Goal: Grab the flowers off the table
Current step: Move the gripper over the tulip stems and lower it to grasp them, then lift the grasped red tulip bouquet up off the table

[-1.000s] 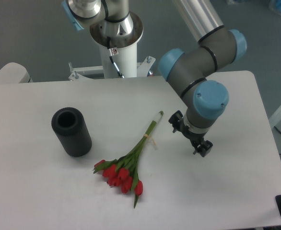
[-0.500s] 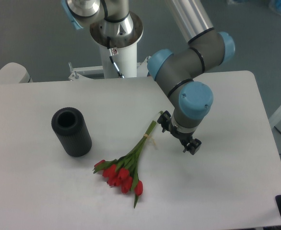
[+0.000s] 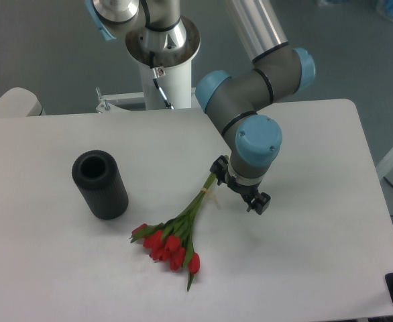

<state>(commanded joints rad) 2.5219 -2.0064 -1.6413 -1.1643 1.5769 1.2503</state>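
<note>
Jaws: nothing is seen held between them; they are wide open, the two dark fingers of the gripper [image 3: 239, 190] seen spread apart under the blue-capped wrist.

Table: the large flat white tabletop with rounded corners [image 3: 317, 268] carries everything in the scene.

Arm: the grey UR5e arm with blue joint caps [image 3: 253, 100] is bent down over the middle of the table, its wrist placed above the upper end of the stems.

Cylinder: a black ribbed cylinder [image 3: 100, 184] is stood upright well to the left of the flowers, apart from them.

Flowers: the small bunch of red tulips with long green stems [image 3: 176, 231] is laid flat on the table, untouched as far as can be seen.

Long axis: the bunch is laid diagonally, red heads toward the lower left, stem end toward the upper right.

Pale band: the tie [image 3: 208, 194] is found partway up the stems, just left of the gripper.

Stem end: it is mostly covered by the gripper body.

Key relation: the stems are placed just beside and left of the gripper, running away to the lower left, so a closure across that diagonal is judged to be needed.
</note>
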